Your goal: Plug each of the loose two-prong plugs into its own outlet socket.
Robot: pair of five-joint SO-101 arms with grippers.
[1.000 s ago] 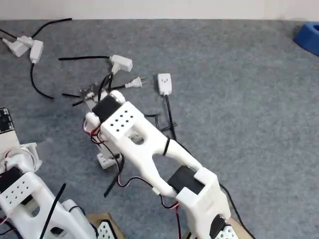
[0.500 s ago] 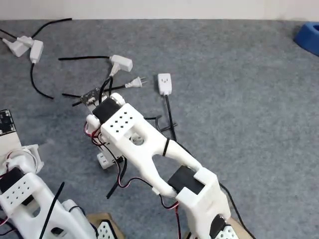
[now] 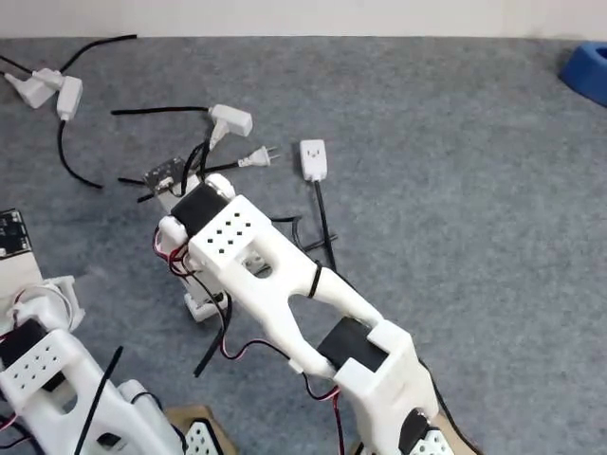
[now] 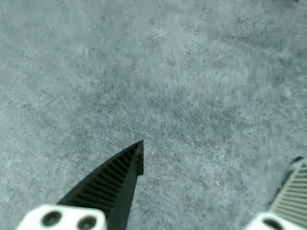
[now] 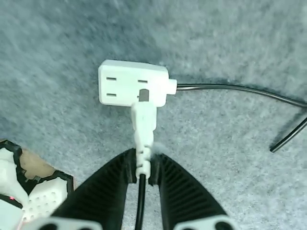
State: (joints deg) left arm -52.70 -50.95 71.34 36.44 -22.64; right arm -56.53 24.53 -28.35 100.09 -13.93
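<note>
In the right wrist view my right gripper [image 5: 143, 160] is shut on a white two-prong plug [image 5: 144, 120]. The plug's front end is held over the face of a white outlet block [image 5: 125, 88] lying on the grey carpet; a metal prong shows. That outlet block [image 3: 201, 305] peeks out below the right arm [image 3: 242, 251] in the high view. A loose plug [image 3: 258, 157] with bare prongs lies beyond that arm, between a white outlet [image 3: 313, 159] and another white outlet [image 3: 231, 120]. My left gripper [image 4: 220, 151] hangs open over bare carpet.
A joined white plug and outlet pair [image 3: 47, 90] sits at the far left corner. Black cables [image 3: 322, 223] trail around the right arm. A blue object [image 3: 588, 71] is at the far right edge. The left arm [image 3: 43, 365] stands at the near left.
The right arm's wrist dipped slightly, then shifted back toward the far left, and the black cable near it moved a little. The left arm stayed put.
</note>
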